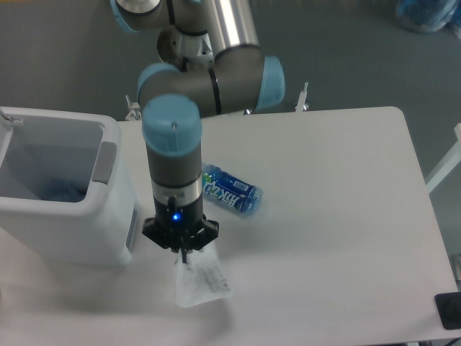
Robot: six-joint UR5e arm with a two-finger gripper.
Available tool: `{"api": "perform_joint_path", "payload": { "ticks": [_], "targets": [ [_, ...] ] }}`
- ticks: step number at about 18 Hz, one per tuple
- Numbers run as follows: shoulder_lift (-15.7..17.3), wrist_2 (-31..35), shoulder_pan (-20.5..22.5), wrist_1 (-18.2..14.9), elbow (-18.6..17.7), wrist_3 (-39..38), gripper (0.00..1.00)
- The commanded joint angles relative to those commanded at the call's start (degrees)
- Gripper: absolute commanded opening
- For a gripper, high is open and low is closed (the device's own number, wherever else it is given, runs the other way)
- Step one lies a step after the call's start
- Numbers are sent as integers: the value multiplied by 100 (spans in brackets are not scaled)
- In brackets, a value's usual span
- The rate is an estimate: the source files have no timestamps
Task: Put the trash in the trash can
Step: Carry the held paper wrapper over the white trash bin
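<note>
**Gripper over the bag, bin to its left**

The gripper (183, 254) sits right atop the plastic bag (202, 282), fingers apparently pinched on its upper edge. The trash can (108, 162) stands close by, image-left. Two pieces of trash: the bag, and one bottle (232, 189) lying on the table (338, 216).

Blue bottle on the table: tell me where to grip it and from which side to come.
Grip the blue bottle across its label mid-body, coming straight down from above. It lies on its side on the table, long axis running upper-left to lower-right, so the fingers should probably close across that axis. The gripper now sits over the plastic bag.
</note>
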Motion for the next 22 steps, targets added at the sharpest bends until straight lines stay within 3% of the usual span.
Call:
{"api": "perform_joint_path", "payload": {
  "ticks": [2,3,15,22],
  "targets": [
    [466,-1412,281,0,105,-27,0],
    [581,-1628,404,0,149,-35,0],
    [1337,-2482,397,0,168,8,0],
    [1952,-2843,213,-9,-253,272,0]
  ]
}}
